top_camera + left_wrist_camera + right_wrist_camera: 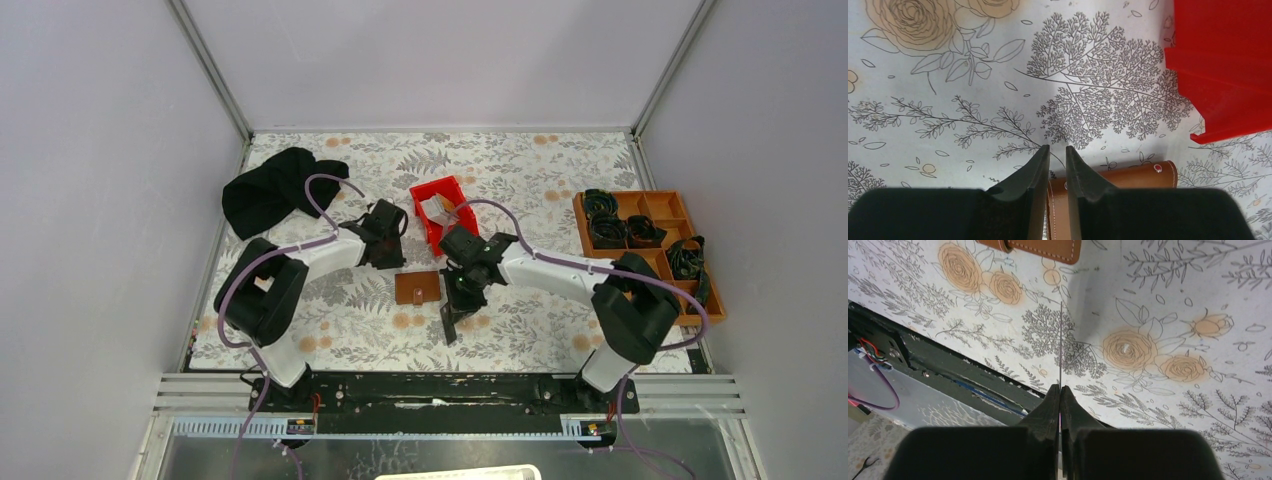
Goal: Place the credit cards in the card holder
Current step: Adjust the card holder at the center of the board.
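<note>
The brown card holder (pixel 417 288) lies closed on the floral table between the two arms. My left gripper (pixel 390 260) hovers at its far left corner. In the left wrist view its jaws (pixel 1058 147) stand a narrow gap apart, with the card holder's (pixel 1133 175) stitched edge below them and nothing pinched at the tips. My right gripper (pixel 455 308) is just right of the card holder and shut on a dark credit card (pixel 449 325). In the right wrist view the card (pixel 1060 340) shows edge-on as a thin line from the shut jaws (pixel 1060 387), pointing toward the card holder (pixel 1048 247).
A red plastic bin (pixel 432 188) stands behind the card holder and also shows in the left wrist view (pixel 1228 75). A black cloth (pixel 270 190) lies at the back left. An orange-brown compartment tray (pixel 700 285) with black items stands at the right. The black base rail (pixel 948 370) is near.
</note>
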Robot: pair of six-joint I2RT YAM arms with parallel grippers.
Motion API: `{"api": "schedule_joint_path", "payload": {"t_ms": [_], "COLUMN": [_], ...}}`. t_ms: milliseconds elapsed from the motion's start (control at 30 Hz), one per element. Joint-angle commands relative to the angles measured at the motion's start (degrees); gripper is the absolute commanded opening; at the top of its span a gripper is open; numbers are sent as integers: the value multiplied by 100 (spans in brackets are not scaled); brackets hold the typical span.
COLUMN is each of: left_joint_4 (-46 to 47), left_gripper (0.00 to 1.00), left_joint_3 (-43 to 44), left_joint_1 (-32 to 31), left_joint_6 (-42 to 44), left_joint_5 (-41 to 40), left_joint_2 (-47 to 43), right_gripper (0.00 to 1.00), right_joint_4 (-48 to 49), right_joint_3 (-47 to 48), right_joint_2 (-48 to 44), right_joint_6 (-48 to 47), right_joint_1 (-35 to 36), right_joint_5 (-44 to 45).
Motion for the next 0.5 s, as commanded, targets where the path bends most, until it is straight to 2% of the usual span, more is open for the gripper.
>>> {"api": "schedule_joint_path", "payload": {"t_ms": [0, 467], "left_joint_4": [-232, -378], "left_gripper": [25, 23], "left_joint_3": [183, -285], "left_joint_1": [-121, -234], "left_joint_6": [220, 13], "left_joint_5": [-305, -431], "left_joint_2": [48, -149], "right_gripper": [0, 0], "right_joint_4": [-145, -398], "right_joint_3": [454, 1139], "right_joint_2": [198, 1016], "right_joint_6": [-227, -684], "right_joint_1": [50, 47], "right_joint_5": [-42, 519]}}
